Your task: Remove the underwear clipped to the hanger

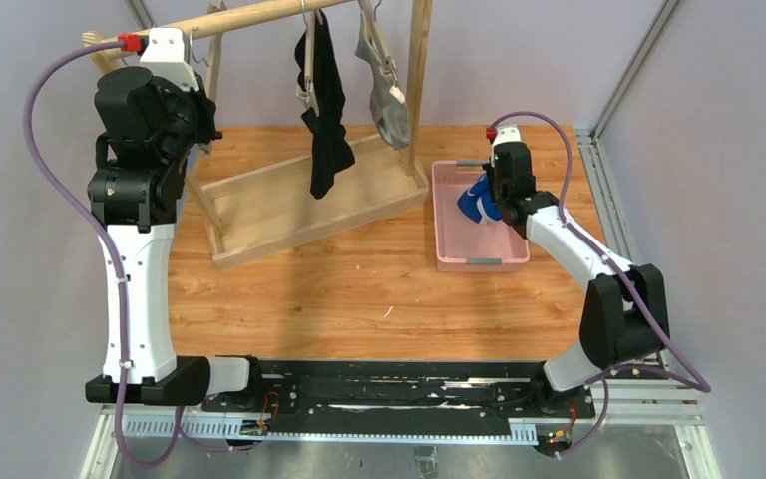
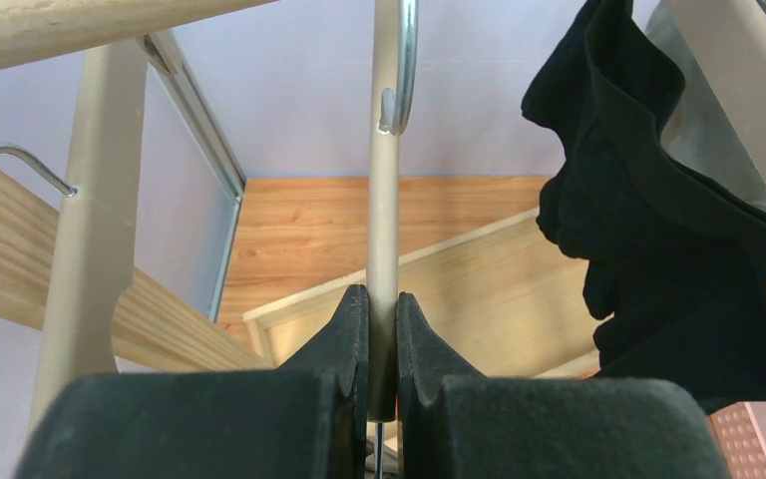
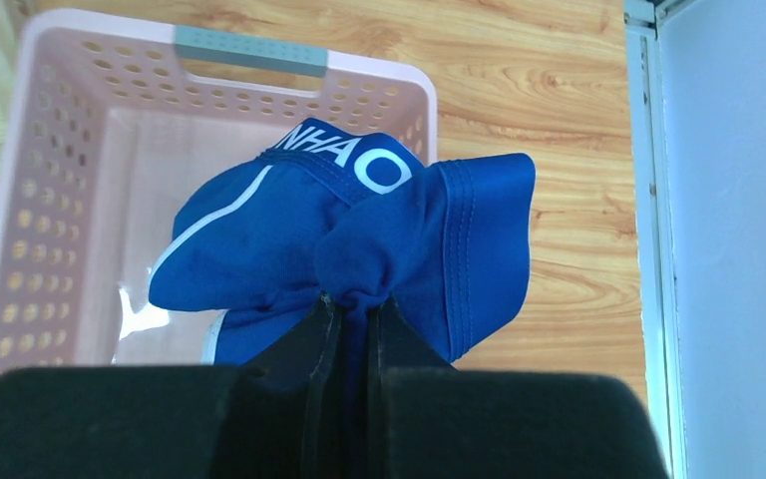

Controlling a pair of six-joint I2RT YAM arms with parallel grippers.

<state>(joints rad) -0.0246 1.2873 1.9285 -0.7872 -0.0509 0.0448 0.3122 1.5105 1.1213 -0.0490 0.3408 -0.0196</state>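
Note:
My right gripper is shut on the royal blue underwear with white lettering and holds it bunched above the pink basket; the wrist view shows the cloth pinched between the fingertips of this gripper. The black underwear and the grey underwear hang clipped to hangers on the wooden rail. My left gripper is raised at the rack's left end. In its wrist view this gripper is shut on the bar of a bare hanger, with the black underwear to its right.
The wooden rack has a shallow tray base and upright posts. The basket has perforated walls and grey handles. Metal frame rails run along the table's right side, and walls close in on both sides.

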